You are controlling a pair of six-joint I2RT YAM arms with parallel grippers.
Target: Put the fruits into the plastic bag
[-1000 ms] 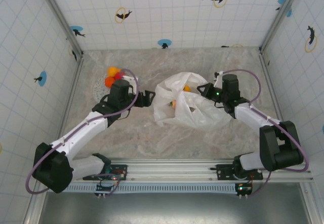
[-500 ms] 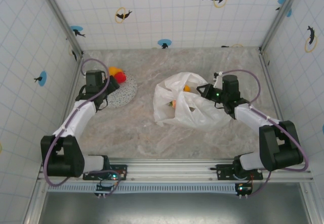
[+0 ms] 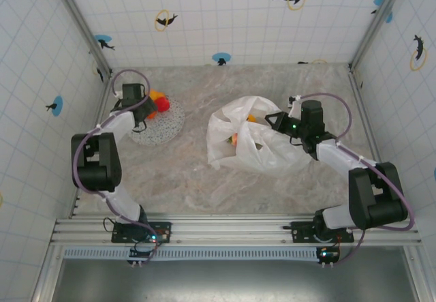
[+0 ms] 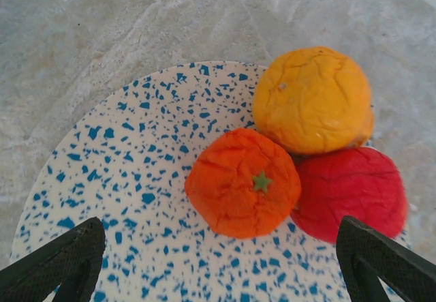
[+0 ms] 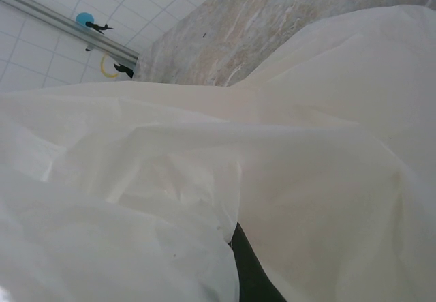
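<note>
On the speckled plate (image 4: 122,179), at the far left of the table (image 3: 184,172), three fruits are left to be moved: an orange fruit (image 4: 243,181) with a small green star on top, a yellow fruit (image 4: 313,99) and a red fruit (image 4: 349,194). They are packed in a tight cluster, each touching the other two, close to the plate's rim. Their skins are seen to be wrinkled and matt, so a soft, slightly yielding feel is to be expected. The left gripper (image 4: 221,230) is held above them with its jaws spread wide and nothing between them, the orange fruit lying nearest the gap. Well apart, at the middle of the table, the bag (image 3: 255,142) is slumped in thin, translucent white folds. Bagged fruits (image 3: 252,118) can be made out as two orange patches at its mouth; how many more are hidden under the film cannot be told. The right gripper (image 3: 274,121) is closed at the bag's rim and is judged to be pinching the film so that the mouth is kept up. The task is thus judged to be past halfway — three transfers are left, by this count.
</note>
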